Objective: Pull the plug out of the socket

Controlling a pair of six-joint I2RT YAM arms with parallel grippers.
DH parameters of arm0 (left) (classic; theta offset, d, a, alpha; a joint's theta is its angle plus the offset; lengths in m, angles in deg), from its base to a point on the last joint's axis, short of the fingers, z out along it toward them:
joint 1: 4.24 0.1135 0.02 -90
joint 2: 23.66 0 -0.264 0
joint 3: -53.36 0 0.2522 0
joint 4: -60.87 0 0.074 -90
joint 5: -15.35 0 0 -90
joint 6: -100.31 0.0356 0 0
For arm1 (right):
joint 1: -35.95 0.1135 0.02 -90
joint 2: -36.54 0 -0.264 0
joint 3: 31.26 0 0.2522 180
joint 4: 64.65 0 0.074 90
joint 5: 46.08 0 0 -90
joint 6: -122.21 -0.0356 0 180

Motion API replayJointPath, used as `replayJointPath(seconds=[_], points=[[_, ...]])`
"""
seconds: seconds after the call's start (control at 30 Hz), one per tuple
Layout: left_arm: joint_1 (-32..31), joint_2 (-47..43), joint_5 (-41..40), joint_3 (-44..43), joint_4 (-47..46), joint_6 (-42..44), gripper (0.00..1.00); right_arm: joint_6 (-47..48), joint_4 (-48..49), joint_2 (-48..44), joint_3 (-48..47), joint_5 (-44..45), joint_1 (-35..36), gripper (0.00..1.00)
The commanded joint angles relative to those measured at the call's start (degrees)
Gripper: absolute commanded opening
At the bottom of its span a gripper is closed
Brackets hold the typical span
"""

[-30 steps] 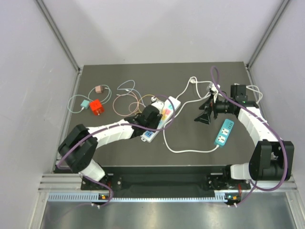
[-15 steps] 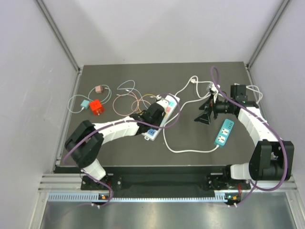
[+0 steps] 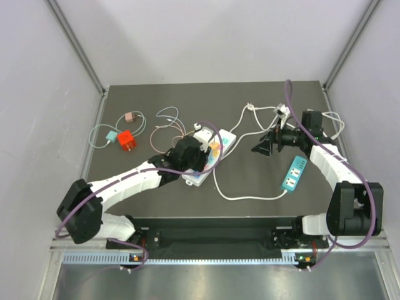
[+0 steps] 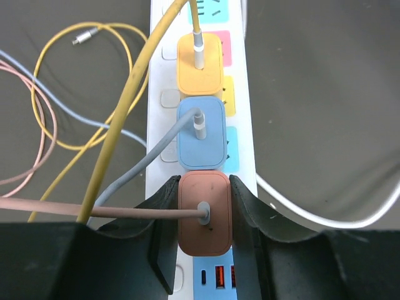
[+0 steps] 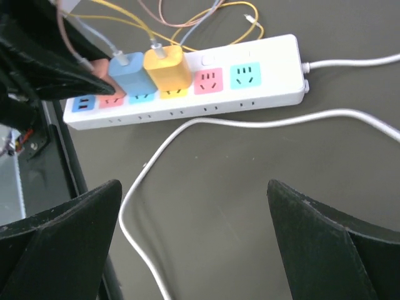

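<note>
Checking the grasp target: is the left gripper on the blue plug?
No, the left gripper flanks the brown plug; the blue plug sits free.

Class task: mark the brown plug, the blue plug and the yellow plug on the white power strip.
brown plug (image 4: 210, 230): left wrist view, top face below its cable.
blue plug (image 4: 210, 149): left wrist view, top face beside its cable.
yellow plug (image 4: 211, 75): left wrist view, top face beside its cable.

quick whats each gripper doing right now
Left gripper: closed on the brown plug.
Right gripper: open, holding nothing.
</note>
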Motion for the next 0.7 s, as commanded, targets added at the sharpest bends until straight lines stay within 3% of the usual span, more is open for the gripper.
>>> replayJointPath(seconds=[0.0,0.13,0.33,0.67], points=[[-0.1,-3.7,4.4,0.3,-8.3,0.4,0.0,-22.3,19.1,1.3,3.5,3.9,2.3,1.0],[-0.1,-5.2,5.7,1.6,-12.3,-0.9,0.0,-37.7,24.5,6.0,4.7,11.8,6.2,1.0],[0.0,-7.7,7.0,3.5,-16.8,-4.0,0.0,-50.0,24.4,10.6,4.8,21.8,8.8,1.0],[0.0,-9.8,11.3,6.6,-23.9,-10.5,0.0,-61.2,27.3,18.2,4.8,20.0,9.1,1.0]])
